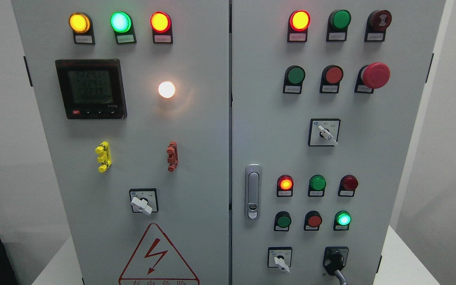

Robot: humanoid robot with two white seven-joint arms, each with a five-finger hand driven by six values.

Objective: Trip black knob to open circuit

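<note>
Neither of my hands shows in this head view, so I cannot tell whether my fingers are released, clenched or holding anything, and I can only place things against where my arms would come in from below. The black knob sits at the bottom right of the right-hand cabinet door, almost at the lower edge of the view, just right of a small white-handled switch and below a lit green lamp. That puts it up and ahead of where my right arm would rise, so I judge the right hand the nearer one; the left would have to cross the door handle and the seam between the doors. The knob's grip reads as a dark bar whose long axis runs roughly up and down, leaning slightly, with something grey trailing from its lower end toward the bottom right; what that is I cannot make out. I have not touched the knob yet.
</note>
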